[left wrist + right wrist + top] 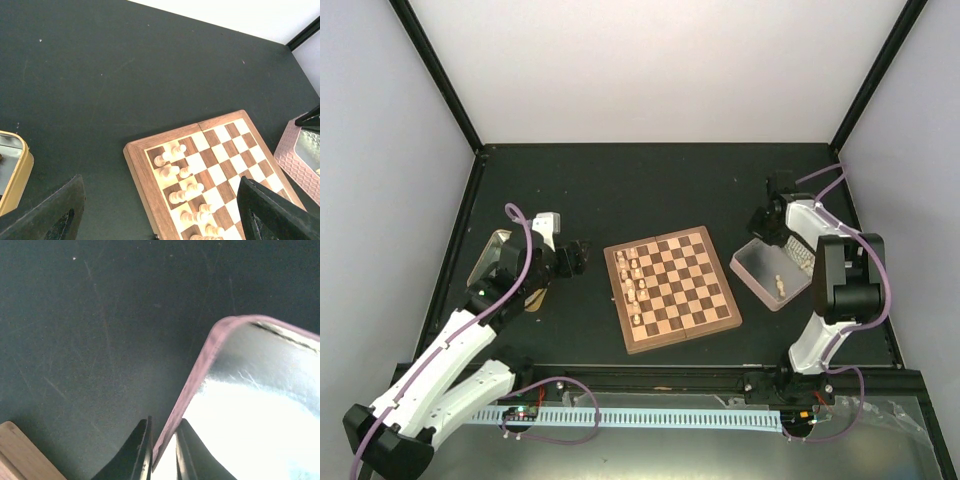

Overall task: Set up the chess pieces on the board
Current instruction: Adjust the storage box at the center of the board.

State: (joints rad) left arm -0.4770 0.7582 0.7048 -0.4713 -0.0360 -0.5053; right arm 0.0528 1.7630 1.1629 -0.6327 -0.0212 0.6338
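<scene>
Nearest, the board [695,286] lies at the centre of the table [620,190], with pale chess pieces [632,285] clustered along its two left columns. Just left of it the left gripper [576,258] hangs wide open, holding nothing, beside the gold tin [492,258]. Farther right, the right gripper [162,455] is pinched shut on the pink rim of the tray [197,375]; one pale piece [779,284] lies inside.

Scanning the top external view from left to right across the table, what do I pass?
Gold metal tin → open left tool → square wooden chessboard, with pale tan chess pieces on its left columns → opaque pink metal tray.
</scene>
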